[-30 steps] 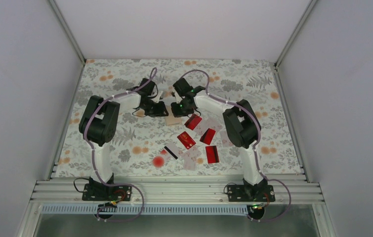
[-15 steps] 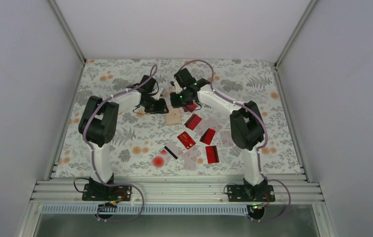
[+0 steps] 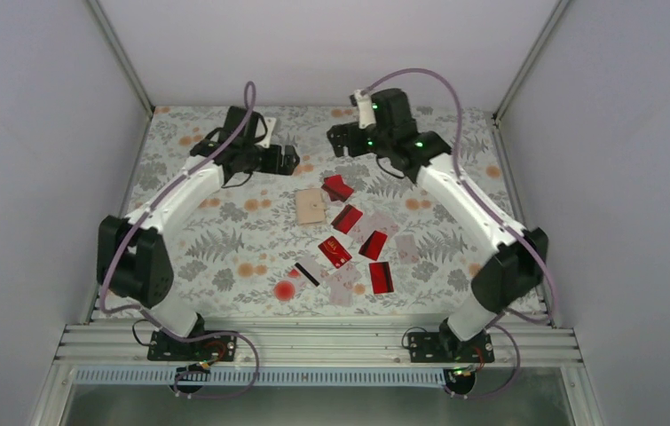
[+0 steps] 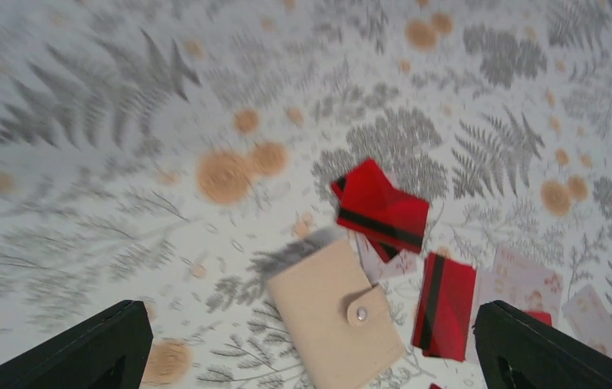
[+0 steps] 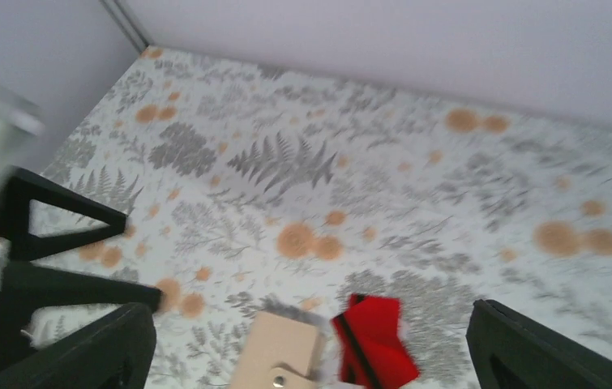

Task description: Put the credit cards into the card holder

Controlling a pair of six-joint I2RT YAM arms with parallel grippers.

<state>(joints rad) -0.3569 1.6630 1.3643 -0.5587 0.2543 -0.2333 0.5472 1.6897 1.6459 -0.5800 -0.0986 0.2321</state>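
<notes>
We see left pincer (image 3: 288, 161) and right pincer (image 3: 334, 142) both wide, empty. Closed card holder (image 3: 311, 208) sits base-side between them; credit cards (image 3: 338, 187) right of it, nearer right arm.

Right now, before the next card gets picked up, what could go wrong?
The tan square snap-button card holder lies closed, so a card brought to it may only be pushed against the flap. The glossy red cards beside it overlap, so a pinch could lift more than one or scatter them.
</notes>
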